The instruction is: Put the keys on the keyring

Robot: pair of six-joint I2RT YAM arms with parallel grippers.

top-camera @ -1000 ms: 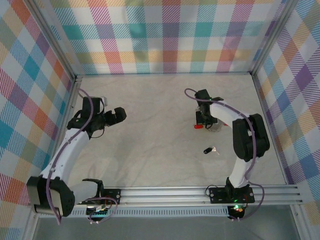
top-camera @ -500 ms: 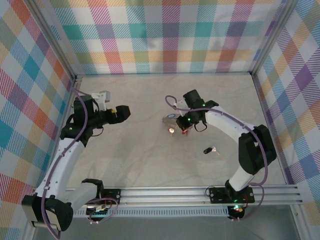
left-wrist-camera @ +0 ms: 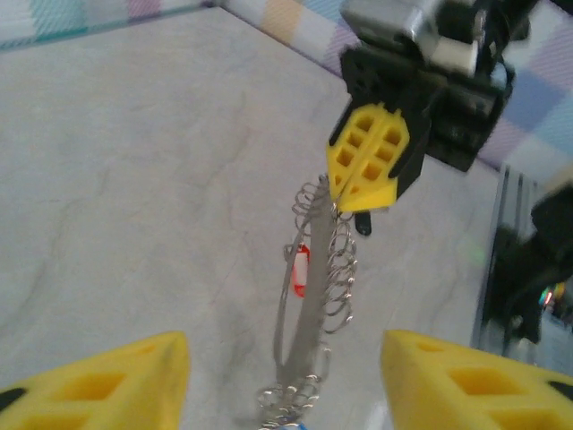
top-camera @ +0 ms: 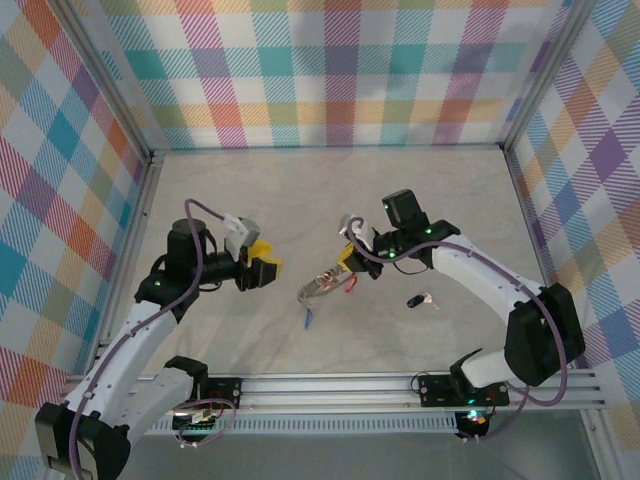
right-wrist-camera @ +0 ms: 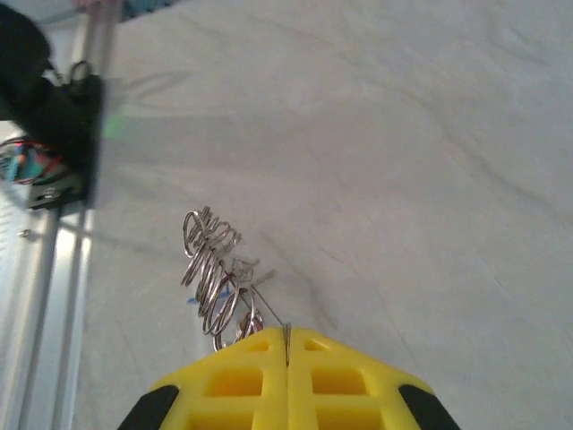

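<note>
The right arm's yellow-fingered end effector (top-camera: 350,258) is over the middle of the pale, marbled grey table (top-camera: 250,190), its two fingers pressed together on the top edge of the pale silvery metal keyring loop (top-camera: 318,287). In the right wrist view the yellow pads (right-wrist-camera: 242,385) meet flush, with only a thin sliver of metal coming out of the seam between them. The loop hangs from that pinch and slants down towards the left arm. The left wrist camera sees it nearly edge-on, as a narrow grey band (left-wrist-camera: 300,331). A thin chain of small wire coils (left-wrist-camera: 338,278) dangles beside the loop, and a small blue piece (top-camera: 307,320) sits at its lowest end; whether that end touches the table cannot be told. The tiny key with the red plastic head (left-wrist-camera: 302,269) is right against the loop, part-way down its length, though the pictures do not settle whether it is threaded on. The small key with the black head (top-camera: 415,299) lies flat on the table to the right of the loop, well apart from it. The left arm's end effector (top-camera: 262,270) is just to the left of the hanging loop, its yellow fingers (left-wrist-camera: 107,385) spread wide and holding nothing, with the loop's lower part in line with the gap between them.
</note>
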